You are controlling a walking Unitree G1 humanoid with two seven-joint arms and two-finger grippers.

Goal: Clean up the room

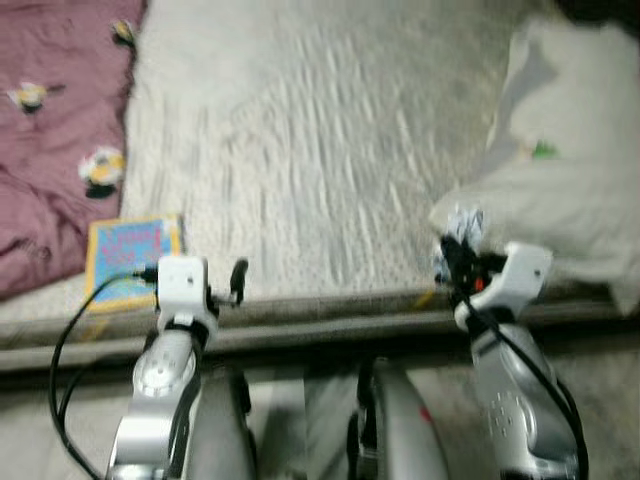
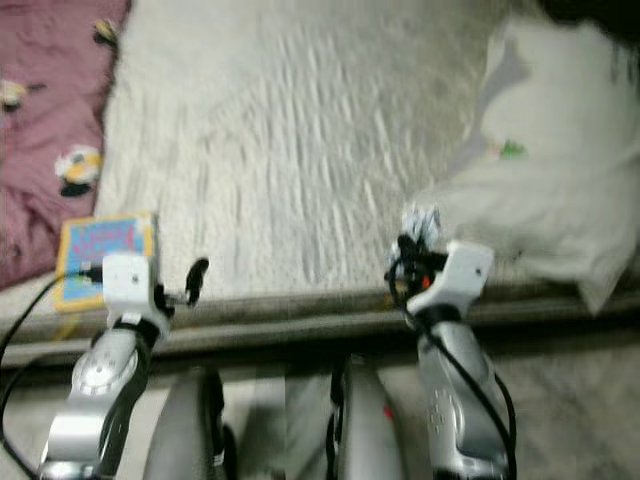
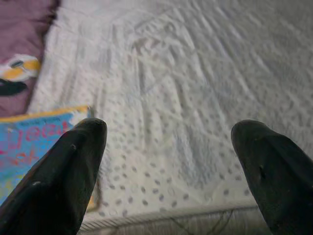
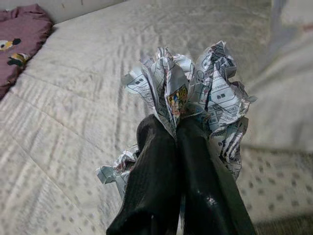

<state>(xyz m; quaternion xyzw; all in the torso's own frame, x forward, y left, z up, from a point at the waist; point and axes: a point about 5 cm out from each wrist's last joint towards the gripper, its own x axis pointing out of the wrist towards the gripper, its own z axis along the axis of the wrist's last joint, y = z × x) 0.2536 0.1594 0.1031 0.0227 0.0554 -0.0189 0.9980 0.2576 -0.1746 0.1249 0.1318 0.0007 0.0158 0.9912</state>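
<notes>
Crumpled paper [image 4: 195,93] in right claw [image 4: 177,128]

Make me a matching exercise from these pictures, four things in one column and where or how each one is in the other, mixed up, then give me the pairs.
Things:
1. crumpled paper
2. book
3. pillow
4. left gripper

Place or state:
A. lying near the bed's front edge, beside the purple blanket
B. open, holding nothing, over the white bedspread
C. pinched in the shut fingers of the right gripper
D. resting on the bed on the robot's right side

Pairs: 1-C, 2-A, 3-D, 4-B
</notes>
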